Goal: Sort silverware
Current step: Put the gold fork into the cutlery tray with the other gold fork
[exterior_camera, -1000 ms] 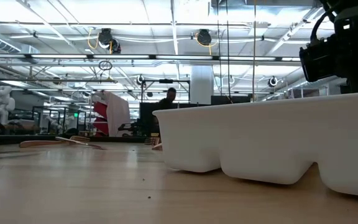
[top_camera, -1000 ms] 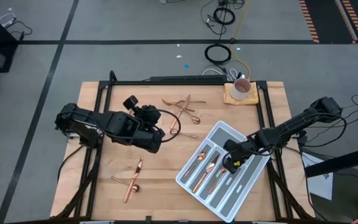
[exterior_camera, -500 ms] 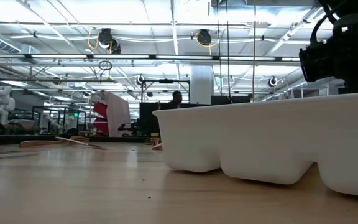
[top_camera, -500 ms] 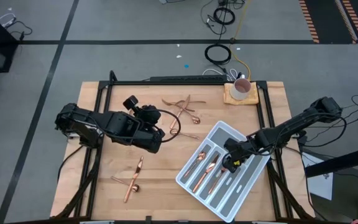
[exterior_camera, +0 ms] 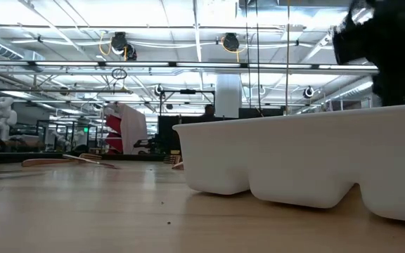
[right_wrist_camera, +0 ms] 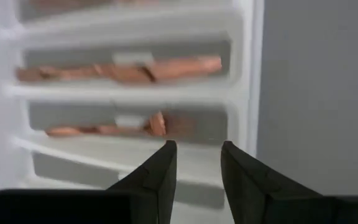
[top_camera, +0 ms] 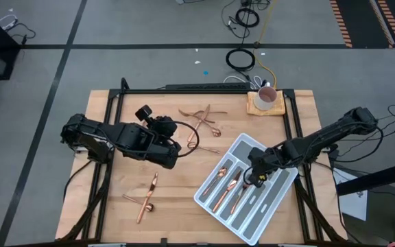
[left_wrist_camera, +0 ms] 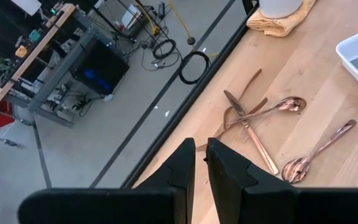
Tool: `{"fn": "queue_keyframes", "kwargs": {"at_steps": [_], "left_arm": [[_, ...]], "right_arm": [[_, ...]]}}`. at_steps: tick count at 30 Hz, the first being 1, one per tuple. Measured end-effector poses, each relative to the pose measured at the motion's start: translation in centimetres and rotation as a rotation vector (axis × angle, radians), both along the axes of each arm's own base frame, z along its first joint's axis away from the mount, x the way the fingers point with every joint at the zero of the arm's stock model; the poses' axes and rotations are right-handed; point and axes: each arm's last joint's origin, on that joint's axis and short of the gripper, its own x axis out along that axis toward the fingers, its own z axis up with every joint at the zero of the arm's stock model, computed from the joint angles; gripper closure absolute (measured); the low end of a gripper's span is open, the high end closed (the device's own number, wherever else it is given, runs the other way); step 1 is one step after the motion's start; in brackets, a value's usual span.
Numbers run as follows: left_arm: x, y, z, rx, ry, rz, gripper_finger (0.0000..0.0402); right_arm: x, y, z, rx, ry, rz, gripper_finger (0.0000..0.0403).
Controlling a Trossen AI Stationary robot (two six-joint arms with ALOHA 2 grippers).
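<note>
The grey-white divided tray (top_camera: 274, 195) lies slantwise at the table's right. Copper silverware (top_camera: 226, 186) lies in its left compartments; the right wrist view shows it in three slots (right_wrist_camera: 120, 70). My right gripper (top_camera: 255, 177) hangs open just over the tray's middle, pointing down, with nothing between its fingers (right_wrist_camera: 196, 155). My left gripper (left_wrist_camera: 199, 158) is raised over the table's left-middle (top_camera: 175, 152), fingers shut and empty. Loose silverware lies in a pile (top_camera: 201, 115) at the far middle and as a few pieces (top_camera: 146, 197) near the front left.
A mug on a yellow cloth (top_camera: 266, 99) stands at the far right corner. A lone spoon (top_camera: 193, 140) lies just ahead of my left gripper. In the low view the tray's white wall (exterior_camera: 294, 158) fills the right side, with my right arm (exterior_camera: 392, 42) above it.
My right gripper has risen a little above the tray and tipped, shifting slightly toward the table's left; it blurs in the low view. The silverware in the tray has stayed where it was.
</note>
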Motion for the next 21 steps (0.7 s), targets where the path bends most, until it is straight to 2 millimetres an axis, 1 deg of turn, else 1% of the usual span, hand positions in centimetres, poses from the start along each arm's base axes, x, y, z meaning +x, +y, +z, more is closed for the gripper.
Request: {"fn": "queue_keyframes", "kwargs": {"at_steps": [2, 4, 7, 9, 12, 16, 18, 21], "left_arm": [[0.0, 0.0, 0.0, -0.003, -0.01, 0.003, 0.0353], [-0.1, 0.0, 0.3, -0.009, -0.031, 0.002, 0.0353], [-0.6, 0.0, 1.1, -0.016, -0.091, 0.0, 0.0353], [-1.2, 0.0, 1.8, -0.012, -0.132, -0.001, 0.0353], [-2.3, 0.0, 2.6, -0.009, -0.188, 0.014, 0.0353], [-3.5, -0.2, 3.4, -0.011, -0.237, 0.013, 0.0353], [-3.8, -0.3, 3.5, -0.011, -0.236, 0.007, 0.0353], [-4.2, -0.7, 3.4, -0.002, -0.209, -0.01, 0.0353]], "right_arm": [[0.8, -0.4, 2.3, -0.082, -0.068, 0.022, 0.0289], [1.5, -1.3, 4.6, -0.183, -0.117, 0.043, 0.0289], [2.5, -3.9, 7.6, -0.349, -0.157, 0.059, 0.0289], [3.4, -6.0, 8.8, -0.427, -0.162, 0.076, 0.0289], [5.4, -9.6, 9.3, -0.485, -0.156, 0.104, 0.0289], [9.1, -14.3, 8.6, -0.478, -0.172, 0.161, 0.0289], [11.3, -16.2, 8.2, -0.493, -0.171, 0.198, 0.0289], [15.0, -18.4, 7.6, -0.526, -0.156, 0.266, 0.0289]]}}
